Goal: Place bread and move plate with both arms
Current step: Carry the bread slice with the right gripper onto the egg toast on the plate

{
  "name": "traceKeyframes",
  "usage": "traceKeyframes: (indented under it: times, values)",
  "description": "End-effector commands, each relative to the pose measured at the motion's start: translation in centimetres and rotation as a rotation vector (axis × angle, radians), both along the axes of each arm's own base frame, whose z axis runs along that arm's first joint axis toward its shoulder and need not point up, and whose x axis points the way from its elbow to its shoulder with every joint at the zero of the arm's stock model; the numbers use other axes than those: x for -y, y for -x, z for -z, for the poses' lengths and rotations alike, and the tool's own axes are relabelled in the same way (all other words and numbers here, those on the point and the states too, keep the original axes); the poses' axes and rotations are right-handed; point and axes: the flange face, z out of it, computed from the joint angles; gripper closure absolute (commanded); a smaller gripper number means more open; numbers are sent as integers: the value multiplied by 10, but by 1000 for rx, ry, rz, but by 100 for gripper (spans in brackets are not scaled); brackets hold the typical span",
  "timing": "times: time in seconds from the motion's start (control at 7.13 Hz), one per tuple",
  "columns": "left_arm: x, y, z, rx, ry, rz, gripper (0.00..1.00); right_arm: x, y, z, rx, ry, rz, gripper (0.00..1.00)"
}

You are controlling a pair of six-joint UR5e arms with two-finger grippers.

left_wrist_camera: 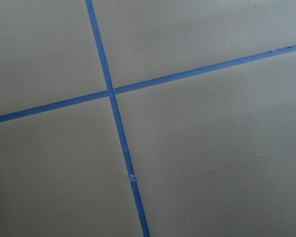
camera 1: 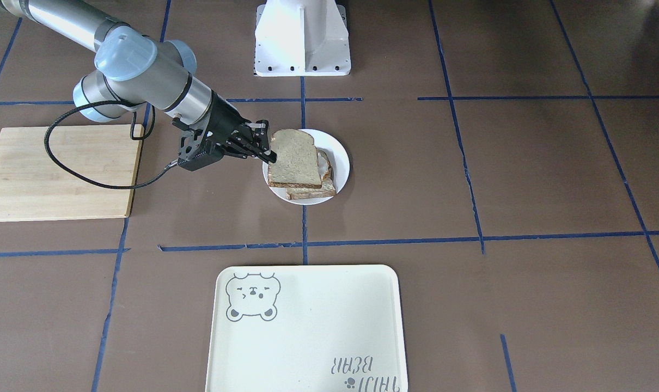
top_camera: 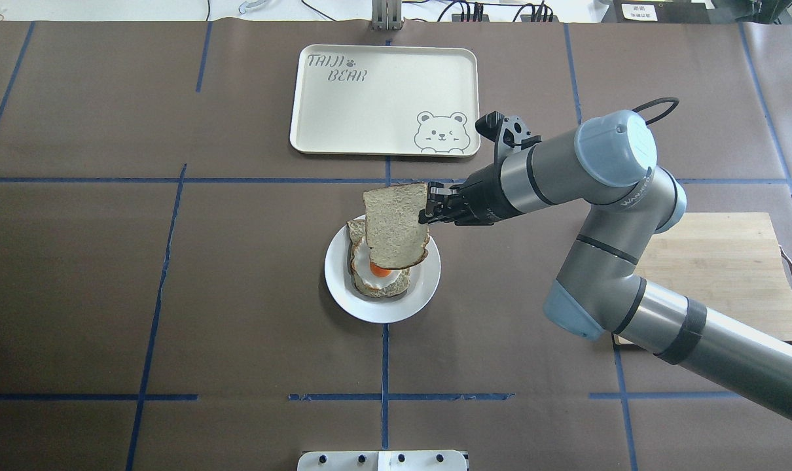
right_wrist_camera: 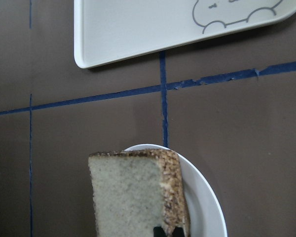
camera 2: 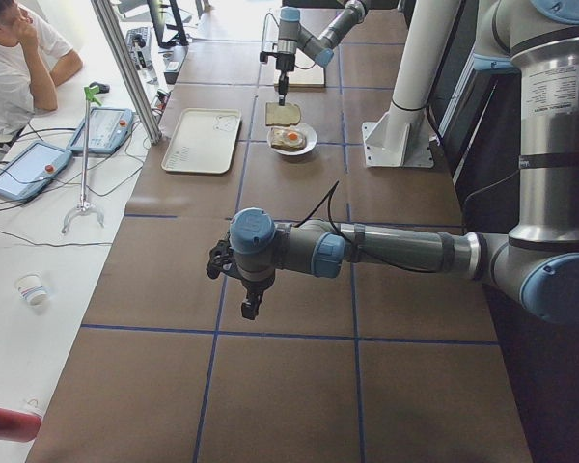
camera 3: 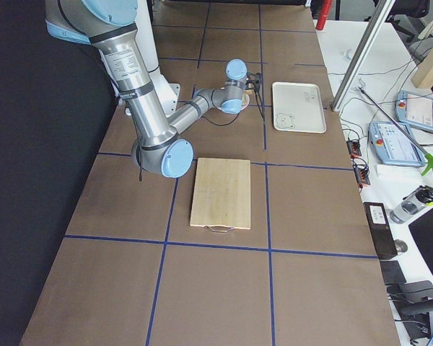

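Now right gripper (top_camera: 429, 214) clamped on bread (top_camera: 396, 226) edge, slice tilted just above egg toast (top_camera: 376, 280) on plate (top_camera: 370, 314). Best: level slice, square with toast, lower, release. Left gripper (camera 2: 251, 309) well apart over bare surface (camera 2: 289, 386); can't tell if open.

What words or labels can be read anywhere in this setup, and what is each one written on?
"TAIJI BEAR": printed in grey on the cream tray, in one corner.
Grey lettering on a joint of the right arm: too blurred to read with certainty.
White sticker on the upright tube of the left arm: too small to read.
No other text is legible.
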Motion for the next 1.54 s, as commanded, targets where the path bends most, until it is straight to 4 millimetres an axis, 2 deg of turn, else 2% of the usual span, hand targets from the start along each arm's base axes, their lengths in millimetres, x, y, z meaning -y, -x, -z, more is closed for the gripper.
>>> traceKeyframes:
  times: [0.0, 0.28, 0.7, 1.4]
  values:
    - [0, 0, 0, -2, 0, 0, 0, 2, 32, 1, -14, 48, 1, 100]
    - [0, 0, 1, -2, -1, 0, 0, -14, 53, -4, -28, 49, 13, 100]
    - [0, 0, 1, -2, -1, 0, 0, -20, 55, -10, -34, 48, 25, 100]
    - [0, 0, 0, -2, 0, 0, 0, -19, 55, -13, -39, 47, 24, 99]
